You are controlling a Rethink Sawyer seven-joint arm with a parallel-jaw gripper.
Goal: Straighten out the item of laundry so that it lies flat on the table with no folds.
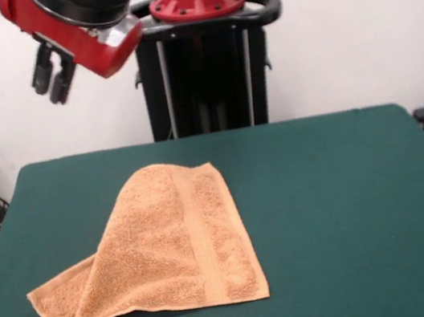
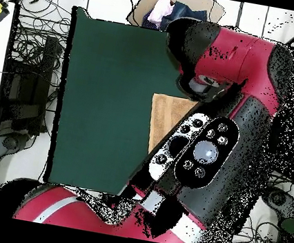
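Glossy red arm shells (image 2: 246, 50) with black joints, black pincer (image 1: 51, 71), grey-buttoned black control panel (image 2: 197, 150)

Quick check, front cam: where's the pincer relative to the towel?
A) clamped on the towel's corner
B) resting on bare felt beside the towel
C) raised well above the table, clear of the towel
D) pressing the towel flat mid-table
C: in the front view the pincer hangs high at the upper left, holding nothing, while the towel lies folded over on the table untouched.
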